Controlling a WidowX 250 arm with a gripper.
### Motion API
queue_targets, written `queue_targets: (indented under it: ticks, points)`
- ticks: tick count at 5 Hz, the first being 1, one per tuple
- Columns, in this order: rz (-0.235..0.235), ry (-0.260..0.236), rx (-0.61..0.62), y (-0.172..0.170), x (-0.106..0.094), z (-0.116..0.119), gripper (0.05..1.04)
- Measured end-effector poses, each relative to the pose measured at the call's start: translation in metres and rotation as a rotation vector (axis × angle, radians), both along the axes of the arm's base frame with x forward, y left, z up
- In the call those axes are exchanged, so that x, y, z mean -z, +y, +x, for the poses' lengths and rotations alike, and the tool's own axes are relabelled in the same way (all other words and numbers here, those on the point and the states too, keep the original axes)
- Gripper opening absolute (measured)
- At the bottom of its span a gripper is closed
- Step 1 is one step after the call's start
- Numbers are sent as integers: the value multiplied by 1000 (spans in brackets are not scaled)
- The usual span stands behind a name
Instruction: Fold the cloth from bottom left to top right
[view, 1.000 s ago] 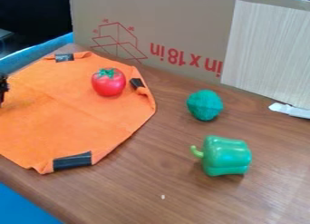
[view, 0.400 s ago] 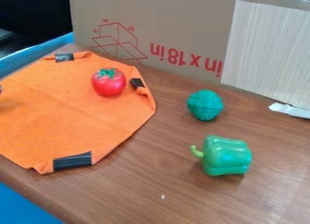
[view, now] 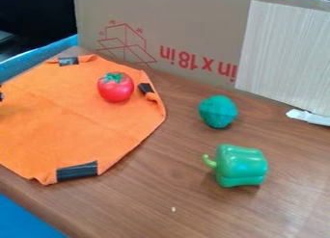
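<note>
Cloth [view: 71, 121] spread on table [view: 155, 184], 1 tomato [view: 116, 90] on it, gripper [view: 1, 95] at view's left edge, cannot tell how jaws stand

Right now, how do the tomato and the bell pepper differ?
Tomato is red, the bell pepper green. Tomato is round and smaller in view; the pepper is blocky and larger. Tomato sits on the orange cloth with its leafy top up; the pepper lies on bare wood, its stem pointing left. Both look smooth and glossy.
</note>
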State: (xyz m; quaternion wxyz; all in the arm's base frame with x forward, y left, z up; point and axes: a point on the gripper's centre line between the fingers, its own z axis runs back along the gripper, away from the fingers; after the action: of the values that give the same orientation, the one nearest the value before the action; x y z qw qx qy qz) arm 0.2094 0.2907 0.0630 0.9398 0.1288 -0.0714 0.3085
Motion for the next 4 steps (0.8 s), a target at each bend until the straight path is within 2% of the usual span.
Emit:
queue_targets:
  ticks: [1, 2, 3, 4]
  points:
    - [-5, -1, 10, -2, 0, 2, 169]
    - [-14, -1, 12, -8, -1, 3, 64]
    - [-23, -14, 25, -17, -8, 8, 51]
    - [-63, -18, 33, -36, -16, 23, 50]
